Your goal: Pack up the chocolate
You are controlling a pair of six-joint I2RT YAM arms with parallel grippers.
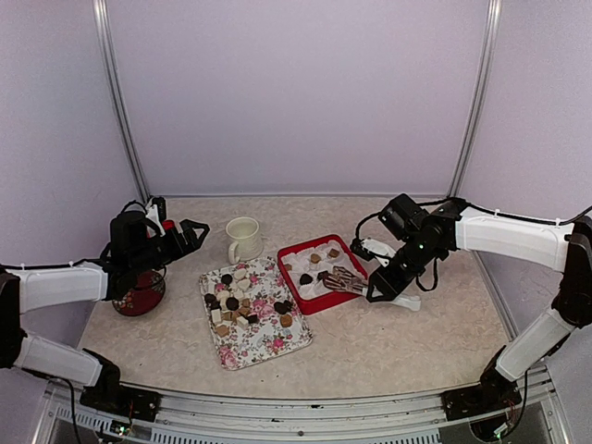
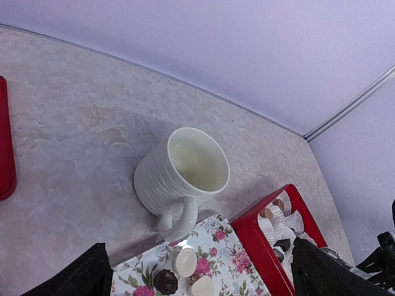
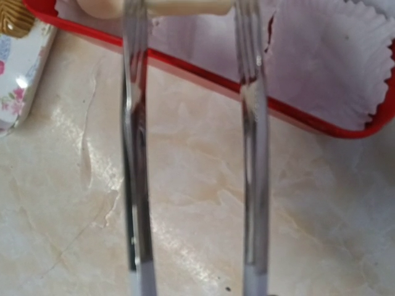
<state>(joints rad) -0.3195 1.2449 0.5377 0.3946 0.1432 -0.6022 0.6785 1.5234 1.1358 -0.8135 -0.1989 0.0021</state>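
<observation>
- Metal tongs [image 3: 137, 154] fill the right wrist view, their two arms running up the picture side by side with a gap between them.
- At the tips of the tongs, at the very top edge of that view, a cream chocolate [image 3: 185, 6] is pinched between the two arms, over the inside of the red box [image 3: 185, 69].
- The right pincer [image 1: 379, 282] is clamped on the handle end of the tongs, which reach left over the box's near right edge.
- The box stands right of centre on the table [image 1: 407, 351] and is lined with white crinkled paper liners [image 3: 321, 55]. A few sweets sit in them, among them a tan one [image 1: 316, 259] and a dark one [image 1: 305, 278].
- Most of the chocolates [image 1: 236, 303] lie loose in a heap on the far half of the floral tray [image 1: 268, 347], in dark brown, tan and cream.
- The tray lies just left of the box, and their near corners look to touch or nearly so.
- A cream mug [image 1: 243, 239] stands upright on the table behind the tray, apart from the box, with its handle turned toward the tray.
- The left pincer [image 1: 196, 233] hangs with its jaws spread wide and nothing between them, left of the mug and clear of it.
- In the left wrist view its black fingers [image 2: 77, 277] frame the mug and the tray's far corner.
- A dark red round vessel [image 1: 139, 296] sits on the table under the left arm.
</observation>
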